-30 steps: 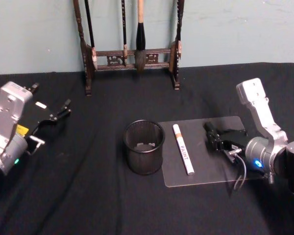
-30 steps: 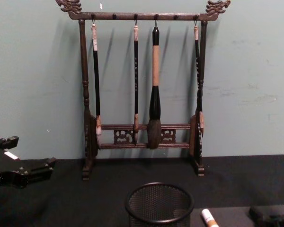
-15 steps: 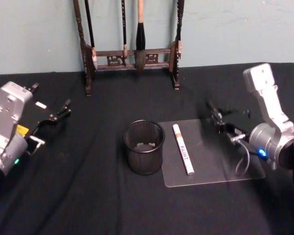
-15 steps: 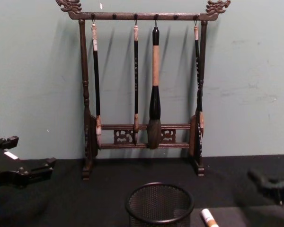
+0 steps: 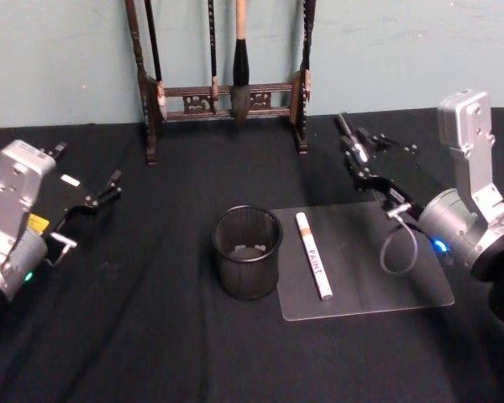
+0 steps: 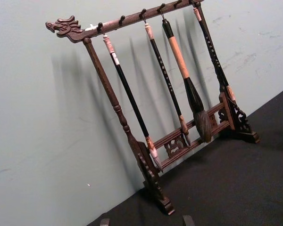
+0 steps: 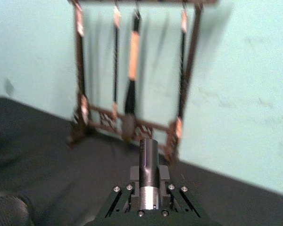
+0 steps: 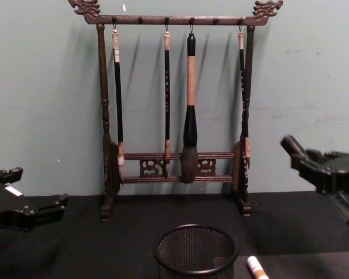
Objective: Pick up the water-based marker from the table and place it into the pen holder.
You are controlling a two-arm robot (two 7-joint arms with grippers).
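A black-draped table (image 5: 151, 353) carries everything, with a tall dark brush rack (image 5: 227, 92) standing at its far edge against the wall. Near the middle lies a clear mat (image 5: 378, 285). The right tool (image 5: 371, 159) hangs in the air above the mat's far side, fingers closed on a dark cylinder. The left tool (image 5: 88, 210) sits well off to the left, its fingers spread. The pen holder (image 5: 247, 281) stands upright just left of the mat. A white paint marker (image 5: 313, 256) lies flat on the mat, beside the holder.
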